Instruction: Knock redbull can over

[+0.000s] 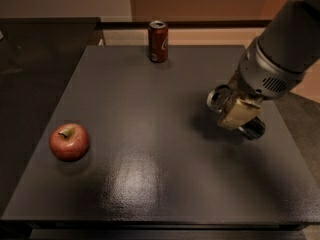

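Note:
The redbull can [219, 98] is a slim silver can on the right side of the dark table [150, 184]. It is tilted steeply, with its silver top leaning left and toward me and its base [253, 129] low at the right. My gripper [239, 115] comes in from the upper right. Its beige fingers [240, 111] are closed around the can's middle and hide most of its body. The grey arm fills the upper right corner.
A red cola can [158, 41] stands upright near the table's far edge. A red apple [69, 141] lies at the left front. A darker counter [35, 59] adjoins on the left. The table's right edge is close to the gripper.

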Controlling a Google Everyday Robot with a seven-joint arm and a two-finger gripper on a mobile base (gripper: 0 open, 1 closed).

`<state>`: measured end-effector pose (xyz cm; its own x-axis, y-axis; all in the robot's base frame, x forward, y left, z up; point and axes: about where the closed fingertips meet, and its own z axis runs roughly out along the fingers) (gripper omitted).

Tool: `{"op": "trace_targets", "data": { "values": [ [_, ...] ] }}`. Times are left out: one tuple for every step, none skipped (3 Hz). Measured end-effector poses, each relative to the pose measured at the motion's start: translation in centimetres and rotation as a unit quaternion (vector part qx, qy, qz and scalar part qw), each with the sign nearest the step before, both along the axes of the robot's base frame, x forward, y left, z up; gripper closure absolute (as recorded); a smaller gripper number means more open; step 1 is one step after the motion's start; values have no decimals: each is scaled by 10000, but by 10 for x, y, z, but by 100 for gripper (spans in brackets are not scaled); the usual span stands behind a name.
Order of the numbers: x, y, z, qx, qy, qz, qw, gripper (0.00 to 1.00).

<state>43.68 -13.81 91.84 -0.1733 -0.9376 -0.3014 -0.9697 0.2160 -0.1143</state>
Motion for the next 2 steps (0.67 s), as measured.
{"op": "trace_targets", "data": {
  "values": [
    [5, -3, -14, -463, 116, -2, 9989, 82],
    [7, -3, -28, -843, 241, 31, 9961, 59]
  ]
}}
